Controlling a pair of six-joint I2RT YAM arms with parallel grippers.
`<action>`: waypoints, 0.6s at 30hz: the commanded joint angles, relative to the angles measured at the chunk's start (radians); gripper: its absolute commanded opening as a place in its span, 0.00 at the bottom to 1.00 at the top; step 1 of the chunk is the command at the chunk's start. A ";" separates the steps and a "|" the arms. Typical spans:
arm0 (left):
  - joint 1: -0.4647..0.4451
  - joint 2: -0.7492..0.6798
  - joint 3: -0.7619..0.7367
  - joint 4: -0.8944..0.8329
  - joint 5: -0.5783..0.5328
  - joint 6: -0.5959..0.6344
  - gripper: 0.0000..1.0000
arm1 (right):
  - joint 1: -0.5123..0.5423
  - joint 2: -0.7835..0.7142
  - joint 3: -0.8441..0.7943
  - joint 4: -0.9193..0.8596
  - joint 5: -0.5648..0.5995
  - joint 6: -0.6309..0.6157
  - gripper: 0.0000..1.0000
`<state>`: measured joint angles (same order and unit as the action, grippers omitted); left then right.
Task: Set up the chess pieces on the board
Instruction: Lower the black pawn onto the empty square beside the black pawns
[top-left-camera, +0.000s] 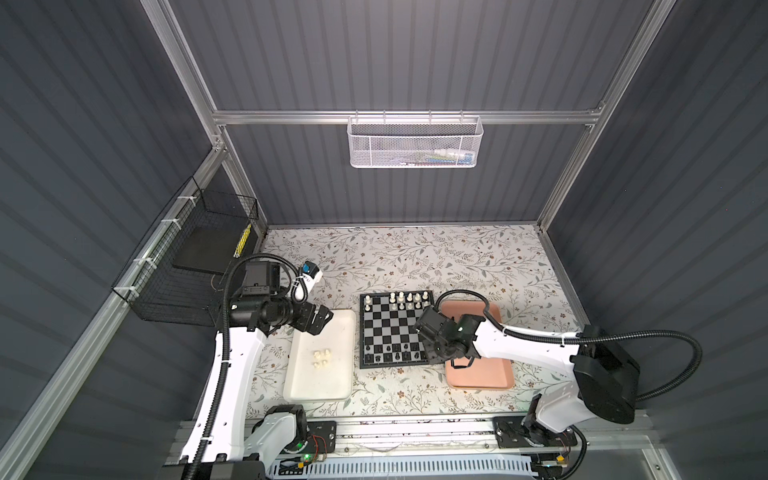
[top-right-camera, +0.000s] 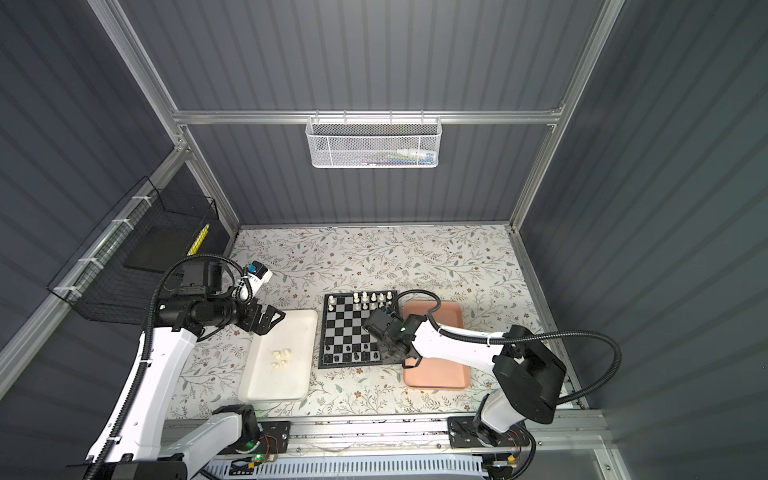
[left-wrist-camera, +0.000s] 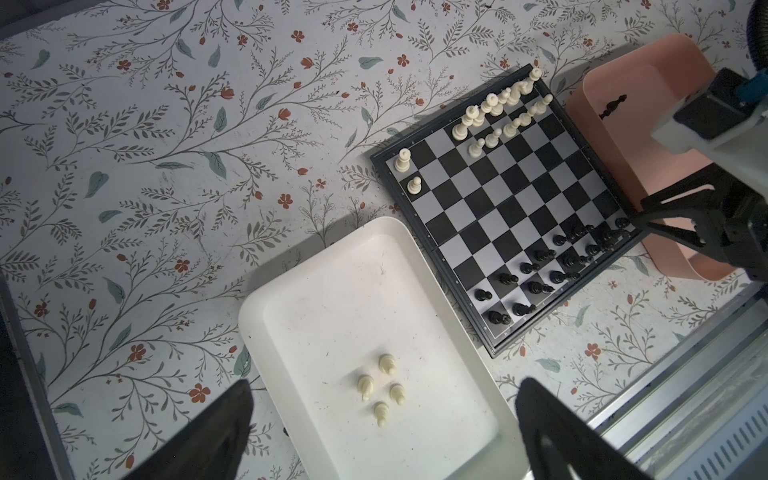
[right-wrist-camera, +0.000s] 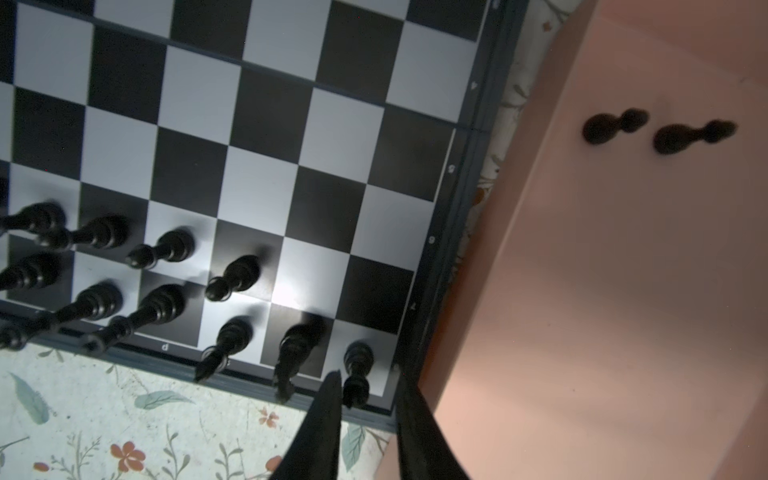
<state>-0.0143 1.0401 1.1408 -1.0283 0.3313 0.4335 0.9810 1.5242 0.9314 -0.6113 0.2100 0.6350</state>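
Right claw (right-wrist-camera: 368, 376): jaws parted a little, straddling the black corner piece (right-wrist-camera: 357, 365). The piece stands upright on the board's near corner square, on the pink-tray side. One finger (right-wrist-camera: 328, 399) sits just beside the piece, and a sliver of light square shows between the piece and the other finger. Not clamped.

Left claw (top-left-camera: 323, 316): jaws spread wide, holding nothing, hanging above the far-left corner of the white tray (top-left-camera: 332, 384).

Board (top-left-camera: 390, 328): flat on the floral counter (top-left-camera: 415, 257), between the two trays. Its left rim is just beside the white tray and its right rim just beside the pink tray (top-left-camera: 486, 376). A thin strip of counter shows in each gap.

Cream pieces, standing (top-left-camera: 401, 296): on the far two rows, bunched toward the right, with two more at the far-left corner (left-wrist-camera: 402, 160).

Cream pieces, loose (left-wrist-camera: 387, 363): four lying together near the middle of the white tray, apart from its walls.

Black pieces, standing (top-left-camera: 397, 355): on the near two rows. In the second row, the two squares nearest the pink tray are bare.

Black pawns (right-wrist-camera: 615, 124): two on their sides on the pink tray's floor, side by side, apart from its wall.

Open room: the middle rows of squares are bare where visible. Floral counter runs open from the board's far rim to the back wall. The right arm crosses above the pink tray.

Edge: the aluminium rail (top-left-camera: 415, 428) runs along the counter's near side.
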 joint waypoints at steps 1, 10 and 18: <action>-0.007 -0.013 0.013 -0.023 0.020 -0.016 1.00 | 0.005 -0.029 0.030 -0.046 0.027 -0.010 0.27; -0.007 -0.015 0.020 -0.035 0.008 -0.009 0.99 | 0.003 -0.061 0.081 -0.059 0.005 -0.050 0.29; -0.007 -0.017 0.037 -0.054 0.006 0.006 0.99 | -0.020 -0.123 0.112 -0.092 0.027 -0.062 0.29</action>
<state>-0.0143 1.0397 1.1431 -1.0382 0.3305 0.4343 0.9741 1.4532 1.0237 -0.6621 0.2119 0.5827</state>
